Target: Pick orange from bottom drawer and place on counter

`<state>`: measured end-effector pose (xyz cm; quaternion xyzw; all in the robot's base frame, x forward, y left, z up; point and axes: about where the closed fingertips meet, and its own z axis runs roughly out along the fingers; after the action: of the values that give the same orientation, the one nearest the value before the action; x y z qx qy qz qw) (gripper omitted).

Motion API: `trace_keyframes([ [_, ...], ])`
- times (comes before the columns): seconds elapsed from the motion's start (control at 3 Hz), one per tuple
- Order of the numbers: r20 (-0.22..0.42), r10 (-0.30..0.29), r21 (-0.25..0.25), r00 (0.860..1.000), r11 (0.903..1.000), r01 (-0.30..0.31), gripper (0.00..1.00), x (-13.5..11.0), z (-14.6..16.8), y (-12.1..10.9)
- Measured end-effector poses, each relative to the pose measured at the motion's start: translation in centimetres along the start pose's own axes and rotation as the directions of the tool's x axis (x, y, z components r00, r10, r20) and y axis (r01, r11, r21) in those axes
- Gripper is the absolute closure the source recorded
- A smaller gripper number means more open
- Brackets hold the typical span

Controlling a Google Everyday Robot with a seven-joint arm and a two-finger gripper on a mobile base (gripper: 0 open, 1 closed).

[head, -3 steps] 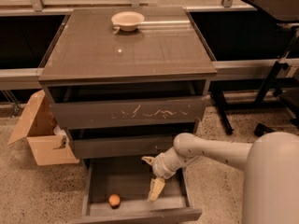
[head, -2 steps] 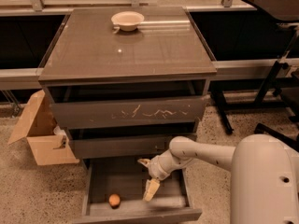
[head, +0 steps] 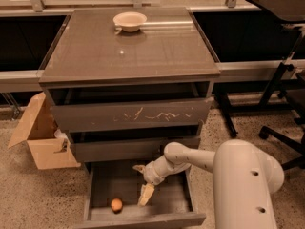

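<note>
The orange (head: 116, 204) lies in the front left part of the open bottom drawer (head: 143, 220). My gripper (head: 142, 182) hangs over the drawer's middle, to the right of the orange and apart from it. Its fingers are spread, one cream fingertip (head: 146, 194) pointing down into the drawer, the other up near the drawer above. It holds nothing. The counter (head: 128, 46) is the glossy top of the cabinet, with a cream bowl (head: 129, 21) at its far edge.
The top drawer (head: 131, 113) has pale scratch marks on its front. An open cardboard box (head: 43, 137) stands on the floor left of the cabinet. Black table legs and a chair base (head: 281, 128) stand at the right.
My gripper has moved left over the open drawer, closer to the orange. The orange has not moved.
</note>
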<state>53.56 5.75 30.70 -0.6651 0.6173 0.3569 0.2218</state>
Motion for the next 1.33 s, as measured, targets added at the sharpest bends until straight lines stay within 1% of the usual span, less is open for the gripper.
trace_keyframes([
  [0.33, 0.025, 0.009, -0.029, 1.000, 0.9995, -0.009, 0.00, 0.8, 3.3, -1.6],
  [0.67, 0.041, 0.017, -0.006, 0.999, 0.9998, -0.017, 0.00, 0.7, 6.3, -2.2],
  [1.0, 0.073, 0.031, 0.083, 0.997, 0.9958, -0.037, 0.00, 0.7, 9.0, -3.2],
  [1.33, 0.073, 0.031, 0.083, 0.997, 0.9958, -0.037, 0.00, 0.7, 9.0, -3.2],
])
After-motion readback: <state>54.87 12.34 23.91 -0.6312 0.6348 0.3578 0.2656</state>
